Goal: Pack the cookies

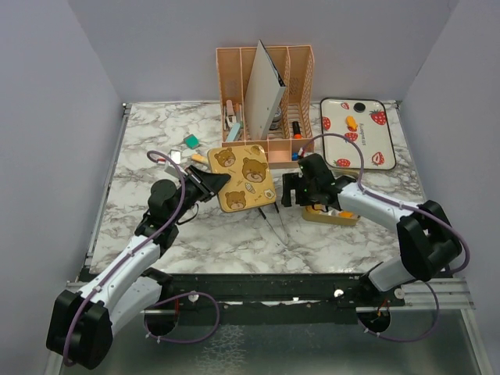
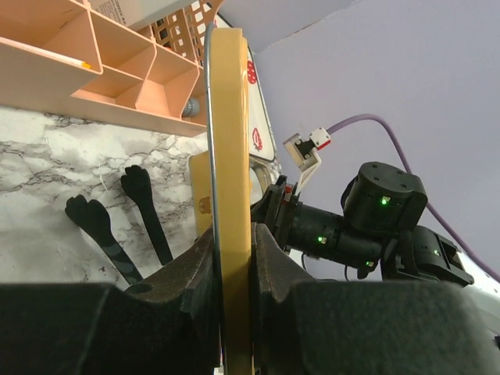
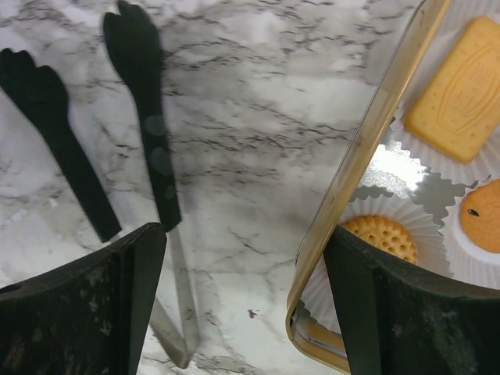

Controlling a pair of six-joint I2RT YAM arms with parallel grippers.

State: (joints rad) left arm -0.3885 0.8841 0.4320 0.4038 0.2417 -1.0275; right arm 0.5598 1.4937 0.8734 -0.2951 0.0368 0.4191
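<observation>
- Cookies (image 3: 461, 78) look light, brittle: grip gently by the rim
- Left pincer (image 2: 233, 244) pinches the lid (image 2: 226, 117) by its edge
- Right pincer (image 3: 242, 262) hangs spread above the tin (image 3: 367, 148)

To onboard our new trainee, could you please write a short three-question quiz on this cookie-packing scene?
1. True or false: the left end effector grips the bear-print lid.
2. Is the right end effector open or shut?
3. Fill in: the cookies in the tin sit in white paper ____.
Key: 1 true; 2 open; 3 cups.
</observation>
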